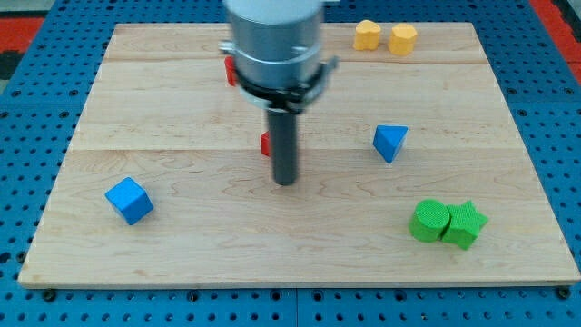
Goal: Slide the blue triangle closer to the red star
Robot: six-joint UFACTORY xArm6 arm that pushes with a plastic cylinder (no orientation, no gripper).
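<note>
The blue triangle (389, 142) lies right of the board's middle. A red block (265, 143) shows only as a small edge behind the rod, so its shape cannot be made out. Another red block (231, 71) is mostly hidden behind the arm's grey body near the view's top; its shape is also unclear. My tip (285, 180) rests on the board near the middle, just below and right of the nearer red block and well to the left of the blue triangle, touching neither that I can see.
A blue cube (128, 200) sits at lower left. A green cylinder (428, 221) and a green star (465, 223) touch at lower right. Two yellow blocks (367, 35) (403, 38) sit by the board's top edge (436, 25).
</note>
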